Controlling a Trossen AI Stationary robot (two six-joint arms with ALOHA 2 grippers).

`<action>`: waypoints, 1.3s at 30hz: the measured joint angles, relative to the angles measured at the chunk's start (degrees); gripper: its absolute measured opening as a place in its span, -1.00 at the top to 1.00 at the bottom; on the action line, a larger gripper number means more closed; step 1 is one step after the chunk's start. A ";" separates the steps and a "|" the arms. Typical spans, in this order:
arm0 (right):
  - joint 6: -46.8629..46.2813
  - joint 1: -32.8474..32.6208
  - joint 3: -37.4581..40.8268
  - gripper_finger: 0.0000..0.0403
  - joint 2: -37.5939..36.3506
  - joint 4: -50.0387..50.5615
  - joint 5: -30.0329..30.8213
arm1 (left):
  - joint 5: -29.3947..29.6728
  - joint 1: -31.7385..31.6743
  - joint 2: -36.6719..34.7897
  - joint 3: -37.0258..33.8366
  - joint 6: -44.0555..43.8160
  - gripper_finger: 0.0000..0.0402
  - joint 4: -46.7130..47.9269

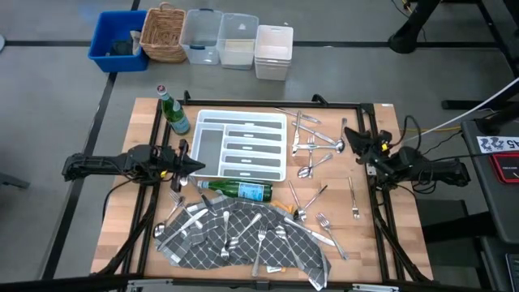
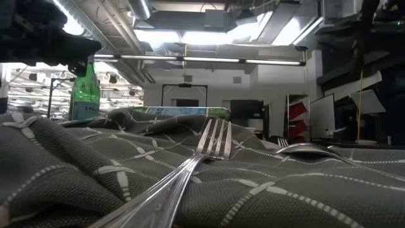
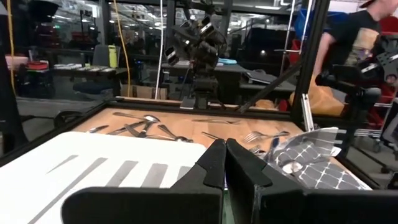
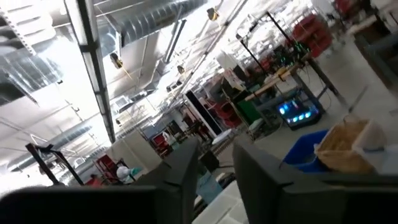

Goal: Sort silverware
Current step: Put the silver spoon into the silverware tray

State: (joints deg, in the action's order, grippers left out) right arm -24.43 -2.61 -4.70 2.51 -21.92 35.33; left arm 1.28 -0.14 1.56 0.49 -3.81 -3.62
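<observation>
A: High view first: the tabletop (image 1: 146,122) carries the white tray (image 1: 243,144), and I'll place everything by that tray. A grey cloth (image 1: 243,239) lies near its front edge, with a green bottle (image 1: 239,191) on its side between them and a second bottle (image 1: 172,113) upright at the tray's far left corner.

B: And the silverware?

A: Forks and spoons (image 1: 312,146) lie scattered just to the tray's right, more sit on the cloth, and the tray's slots look empty.

B: The tools?

A: The left tool (image 1: 190,165) hovers at the tray's left edge, fingers pressed together, holding nothing. The right tool (image 1: 354,138) is raised to the right of the tray, beyond the scattered pieces, fingers parted, nothing between them.

B: So which step?

A: I'd judge sorting has barely begun. Next, the right tool probably needs to tilt down over one piece.
</observation>
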 joint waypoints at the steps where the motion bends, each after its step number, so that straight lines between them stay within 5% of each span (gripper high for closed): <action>1: 1.30 0.00 -0.97 0.43 0.07 0.60 -0.02 | 0.50 0.00 0.00 0.00 0.00 1.00 0.00; 9: 0.52 0.00 -13.77 0.41 5.69 17.36 7.24 | 3.95 0.00 0.04 0.00 -0.67 1.00 -0.06; 22: -11.21 2.84 -38.43 0.41 29.35 44.81 18.30 | 4.93 0.00 0.04 0.00 -3.52 1.00 -0.02; 30: -20.20 14.22 -47.51 0.41 40.83 59.26 7.67 | 4.98 0.00 0.04 0.00 -3.52 1.00 -0.04; 39: -28.24 33.81 -48.25 0.41 54.32 68.44 -16.27 | 4.98 0.00 0.04 0.00 -3.46 1.00 -0.03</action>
State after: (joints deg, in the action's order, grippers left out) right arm -52.67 31.20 -52.95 56.83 46.52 19.06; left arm 6.26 -0.14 1.61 0.49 -7.27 -3.65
